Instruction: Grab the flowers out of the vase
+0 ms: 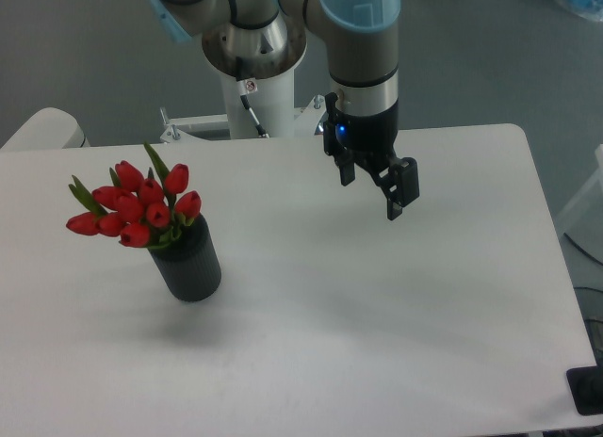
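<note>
The flowers [138, 203], a bunch of red tulip buds with green leaves, stand in the vase [191, 264], a short dark ribbed cylinder on the left part of the white table. The bunch leans up and to the left out of the vase's rim. My gripper [373, 196] hangs over the table's middle-back area, well to the right of the flowers and apart from them. Its two black fingers are spread apart with nothing between them, so it is open and empty.
The white table [396, 343] spans the view, with its right edge and front-right corner visible. The arm's white base column [252, 89] stands at the table's back edge. A black object [586, 390] sits at the front right corner.
</note>
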`<state>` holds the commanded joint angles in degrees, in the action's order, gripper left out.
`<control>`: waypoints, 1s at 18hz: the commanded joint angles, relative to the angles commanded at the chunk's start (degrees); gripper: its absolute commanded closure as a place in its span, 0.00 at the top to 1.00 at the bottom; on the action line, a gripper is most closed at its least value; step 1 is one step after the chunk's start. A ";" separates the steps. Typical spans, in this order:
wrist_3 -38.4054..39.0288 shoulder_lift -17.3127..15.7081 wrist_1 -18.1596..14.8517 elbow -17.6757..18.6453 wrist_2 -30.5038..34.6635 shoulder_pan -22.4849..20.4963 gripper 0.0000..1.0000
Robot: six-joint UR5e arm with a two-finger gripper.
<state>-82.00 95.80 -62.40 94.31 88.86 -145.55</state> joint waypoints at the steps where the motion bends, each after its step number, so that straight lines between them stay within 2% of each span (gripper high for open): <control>1: 0.09 0.09 0.00 -0.09 -0.17 0.00 1.00; 10: 0.97 0.18 -0.09 -0.70 -5.27 -0.61 1.00; 15: 4.56 0.18 -0.09 0.08 -7.02 -0.18 1.00; 18: 7.72 0.35 0.00 0.96 -12.63 0.00 1.00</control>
<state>-74.28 96.15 -62.40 95.27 76.23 -145.55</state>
